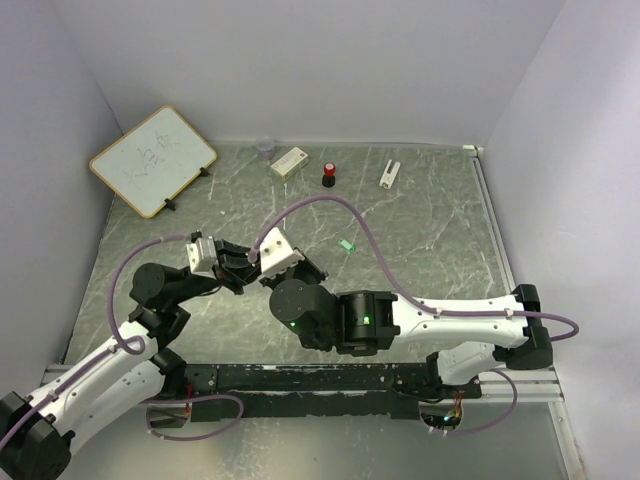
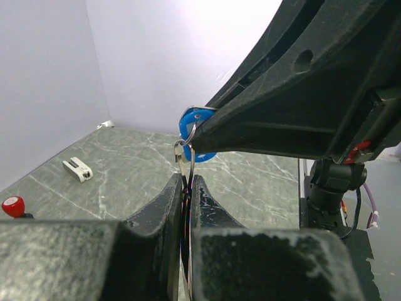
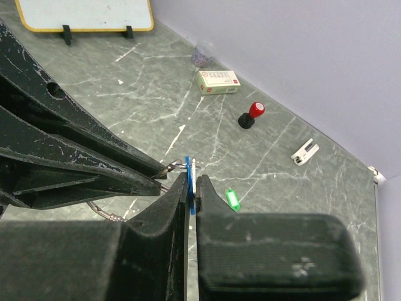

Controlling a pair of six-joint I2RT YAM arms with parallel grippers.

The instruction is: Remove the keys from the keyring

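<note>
Blue-headed key [image 2: 187, 123] clamped in right pincer [image 3: 192, 180]; left pincer [image 2: 186, 183] clamps keyring [image 2: 191, 143]; whiteboard [image 1: 152, 160] writing illegible.

- We found the overhead view bright and evenly lit from above; the pale lilac walls [image 1: 320, 60] showed no hot spots.
- Shadows were soft and short on the grey-green marbled table [image 1: 440, 210], with a small one under the wooden-framed whiteboard [image 1: 152, 160].
- In the left wrist view the back wall washed out almost to white, and the black two-finger left gripper [image 2: 187, 183] looked dark and soft near the lens.
- There the blue plastic key head [image 2: 186, 125] was fairly crisp, and the thin silvery wire keyring [image 2: 190, 157] caught a small glint.
- In the right wrist view the black right gripper [image 3: 192, 182] blurred toward the bottom edge, while the red-capped black knob [image 3: 252, 115] was sharp.
</note>
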